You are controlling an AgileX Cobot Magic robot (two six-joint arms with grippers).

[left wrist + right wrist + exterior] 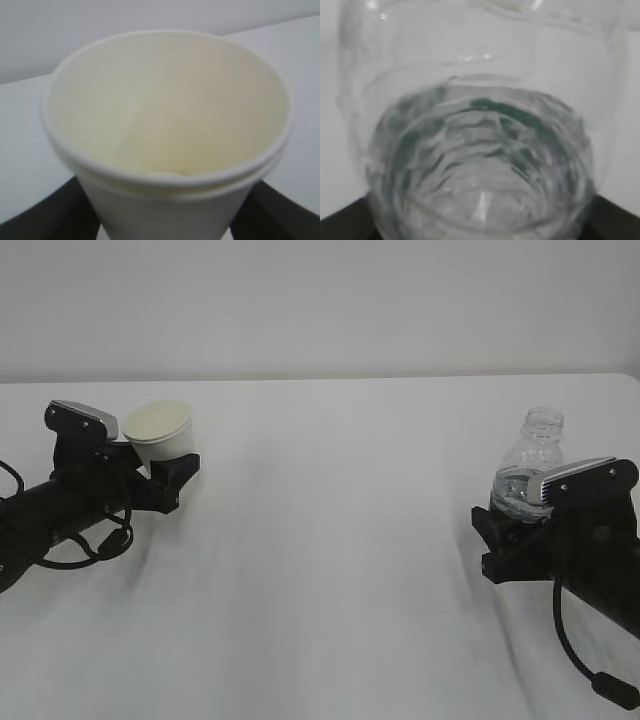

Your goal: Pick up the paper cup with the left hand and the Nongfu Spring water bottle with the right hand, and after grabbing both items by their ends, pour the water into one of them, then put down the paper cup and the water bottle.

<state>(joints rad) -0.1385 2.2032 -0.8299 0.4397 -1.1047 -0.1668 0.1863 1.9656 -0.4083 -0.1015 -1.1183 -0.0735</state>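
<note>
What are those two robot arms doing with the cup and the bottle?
The left black gripper holds a small cream paper cup, tilted. The right black gripper holds a clear plastic bottle with no cap, upright, with water inside. They are far apart above the white table, and nothing is pouring.

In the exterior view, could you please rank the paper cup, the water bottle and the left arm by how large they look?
1. Left arm, clearly the largest.
2. Water bottle, though its lower part is hidden by the right hand.
3. Paper cup, though it may sit farther from the camera.
</note>
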